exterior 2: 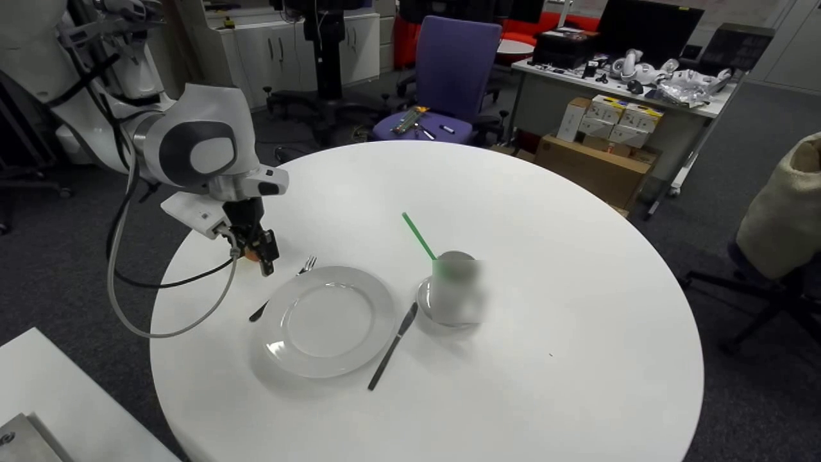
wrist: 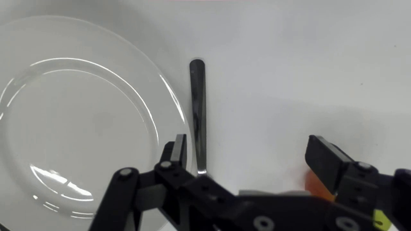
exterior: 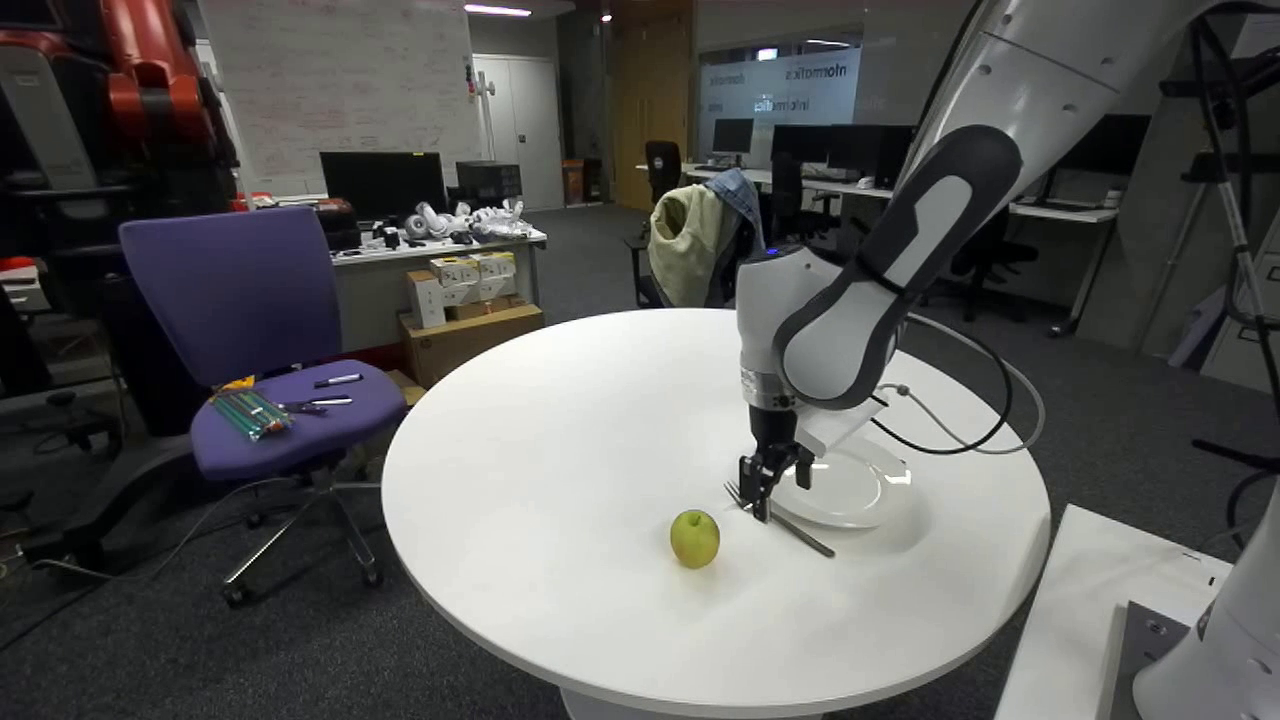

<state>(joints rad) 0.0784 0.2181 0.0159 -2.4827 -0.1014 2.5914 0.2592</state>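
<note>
The gripper (wrist: 247, 142) hangs above the bench (exterior: 560, 450), fingers wide apart and gripping nothing. Nearest below it is the fork (wrist: 198, 109), not centred in the opening but over toward the plate-side finger, apparently without touching it; its long axis runs roughly square to the line from finger to finger. Near the opposite finger, and partly covered by it in the wrist view, sits the apple (exterior: 695, 539), green with what looks like a red-orange flank. On the fork side, just past it, is the plate (wrist: 96, 122); farther from the gripper, the knife (exterior 2: 392, 346), then a saucer (exterior 2: 424, 300) bearing a blurred cup (exterior 2: 455, 285), with a green stick (exterior 2: 418, 235) in or behind it. Counted: one of each.
</note>
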